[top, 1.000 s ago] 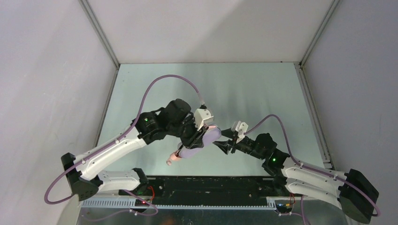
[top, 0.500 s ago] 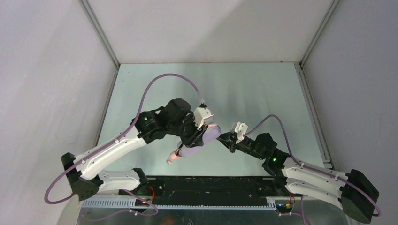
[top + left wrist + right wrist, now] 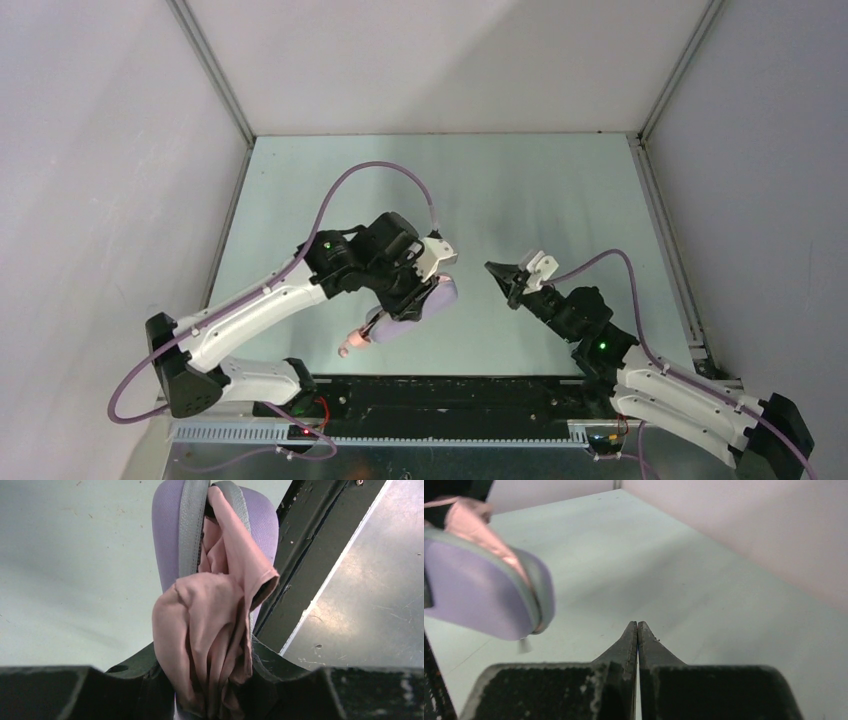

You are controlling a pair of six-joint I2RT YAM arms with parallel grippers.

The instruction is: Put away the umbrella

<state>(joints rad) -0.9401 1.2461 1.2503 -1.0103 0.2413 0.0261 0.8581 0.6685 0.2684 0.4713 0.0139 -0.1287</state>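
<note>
The umbrella [image 3: 210, 625] is bunched salmon-pink fabric spilling from the open seam of a lilac hard case [image 3: 167, 530] with a grey zip band. My left gripper [image 3: 210, 680] is shut on the fabric and holds umbrella and case above the table. In the top view the left gripper [image 3: 412, 290] hides part of the case [image 3: 440, 296]; the pink handle [image 3: 350, 346] sticks out toward the near left. My right gripper [image 3: 498, 270] is shut and empty, apart to the right of the case. In the right wrist view its tips [image 3: 637, 625] meet, with the case [image 3: 474, 595] and fabric [image 3: 469, 515] at upper left.
A black rail [image 3: 440, 395] runs along the table's near edge and also shows in the left wrist view [image 3: 300, 555], beside a metal plate [image 3: 370, 605]. Grey walls close in the pale green table [image 3: 520, 190] on the left, back and right.
My right gripper has drawn back from the case's end, to the right and slightly up. My left gripper has shifted a little toward the near left with the umbrella and case.
</note>
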